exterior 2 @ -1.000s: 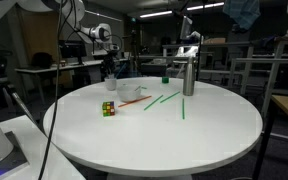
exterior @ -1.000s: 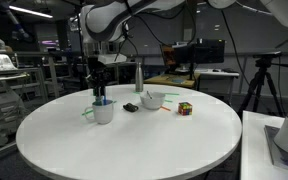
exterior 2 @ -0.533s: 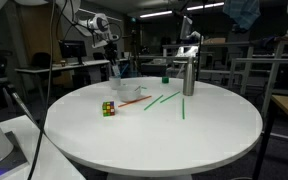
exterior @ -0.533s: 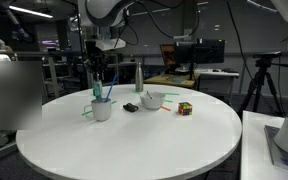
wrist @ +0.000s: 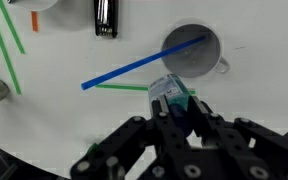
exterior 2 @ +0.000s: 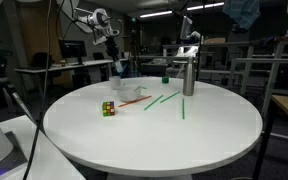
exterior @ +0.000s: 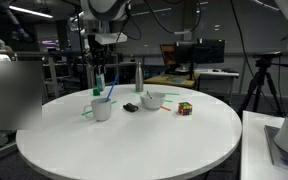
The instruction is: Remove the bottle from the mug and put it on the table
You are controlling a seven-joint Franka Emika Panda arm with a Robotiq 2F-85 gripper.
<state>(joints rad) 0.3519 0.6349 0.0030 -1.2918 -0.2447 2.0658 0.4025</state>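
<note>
My gripper [wrist: 174, 113] is shut on the small teal-green bottle [wrist: 170, 96] and holds it upright in the air. The white mug [wrist: 220, 58] lies just below and beyond it in the wrist view, seen from above, with a thin blue stick [wrist: 134, 68] leaning out of it. In an exterior view the gripper [exterior: 98, 80] hangs with the bottle [exterior: 99, 82] a little above the mug [exterior: 102, 110] on the round white table [exterior: 134, 145]. In an exterior view the gripper [exterior 2: 114, 60] is small and far off, and the bottle there is too small to tell.
A tall grey metal bottle [exterior: 138, 76] stands behind the mug, also seen nearer [exterior 2: 188, 76]. A white bowl [exterior: 152, 100], a black object [exterior: 130, 106], a colour cube [exterior: 185, 108] and green sticks [exterior 2: 164, 100] lie around the table's far half.
My gripper has risen straight up with the bottle, lifting it out of the mug. The blue stick stays in the mug.
</note>
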